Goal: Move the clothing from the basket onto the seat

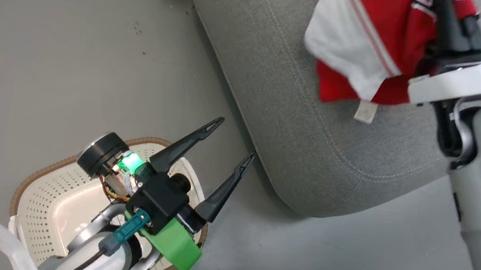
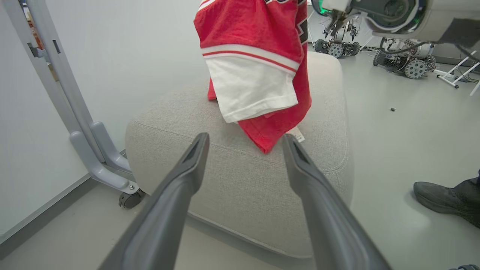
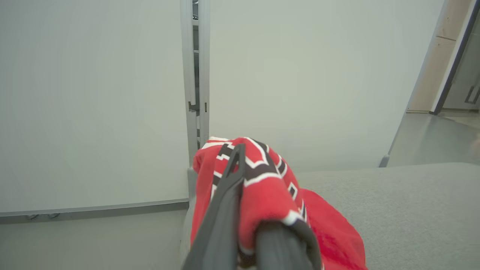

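The red jersey (image 1: 371, 45) hangs downward from the right gripper (image 1: 460, 24), whose fingers are closed on its bunched upper part. The seat (image 1: 273, 88) lies directly below, and the lowest fold seems to reach the cushion already. The right arm is therefore the nearer one. The left gripper (image 1: 236, 139) hovers over the basket (image 1: 33, 178), wide apart and holding nothing.

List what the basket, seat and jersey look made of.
The basket looks like moulded plastic: cream, slightly glossy, with rows of small holes. Its brown rim has a woven look, material unclear. The seat is woven fabric upholstery, matte grey, with visible weave and a stitched seam. The jersey seems to be soft knit cloth, matte red with a white sleeve. It drapes and folds.
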Tool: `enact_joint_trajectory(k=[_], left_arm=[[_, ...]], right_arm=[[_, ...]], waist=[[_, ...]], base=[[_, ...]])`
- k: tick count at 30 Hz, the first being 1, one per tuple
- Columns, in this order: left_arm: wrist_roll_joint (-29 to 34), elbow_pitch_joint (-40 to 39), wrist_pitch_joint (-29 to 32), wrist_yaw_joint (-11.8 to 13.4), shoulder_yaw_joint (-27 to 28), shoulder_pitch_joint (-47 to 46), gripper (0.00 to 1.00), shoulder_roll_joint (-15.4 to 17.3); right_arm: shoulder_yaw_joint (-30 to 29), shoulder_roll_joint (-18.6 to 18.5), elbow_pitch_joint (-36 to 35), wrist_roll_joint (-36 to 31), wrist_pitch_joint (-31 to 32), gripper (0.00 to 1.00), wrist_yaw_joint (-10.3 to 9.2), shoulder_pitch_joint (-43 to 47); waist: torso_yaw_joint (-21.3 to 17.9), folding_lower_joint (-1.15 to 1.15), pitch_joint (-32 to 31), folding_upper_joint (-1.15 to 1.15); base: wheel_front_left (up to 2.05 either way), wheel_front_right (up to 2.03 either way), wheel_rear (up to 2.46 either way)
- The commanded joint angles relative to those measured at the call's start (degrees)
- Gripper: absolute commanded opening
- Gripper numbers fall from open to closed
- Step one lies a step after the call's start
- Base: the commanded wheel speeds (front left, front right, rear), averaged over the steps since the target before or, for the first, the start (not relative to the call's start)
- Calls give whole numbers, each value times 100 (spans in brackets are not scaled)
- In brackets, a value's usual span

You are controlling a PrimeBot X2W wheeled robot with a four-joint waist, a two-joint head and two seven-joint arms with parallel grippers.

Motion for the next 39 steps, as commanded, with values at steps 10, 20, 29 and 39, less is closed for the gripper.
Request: enact_joint_trajectory(k=[10,20,29,39], left_arm=[[208,-196,-23,-122,-26,-684,100,82],[221,-32,-182,-226,-248,-1016,100,-43],[141,164,-344,-181,-251,-1019,100,-70],[-129,445,-824,169,44,-626,100,-140]], right_arm=[[-1047,-801,463,-4,182,0,-1,-1106],[-1671,-859,2110,16,59,100,-1,-1138],[-2057,-578,2160,-223,-24,100,-1,-627],[-2461,253,503,-1126,-28,100,-1,878]], waist=[[750,-1,942,0],[1062,-1,1311,0],[1052,-1,1106,0],[1160,-1,455,0]], base=[[0,0,0],[0,0,0],[0,0,0],[0,0,0]])
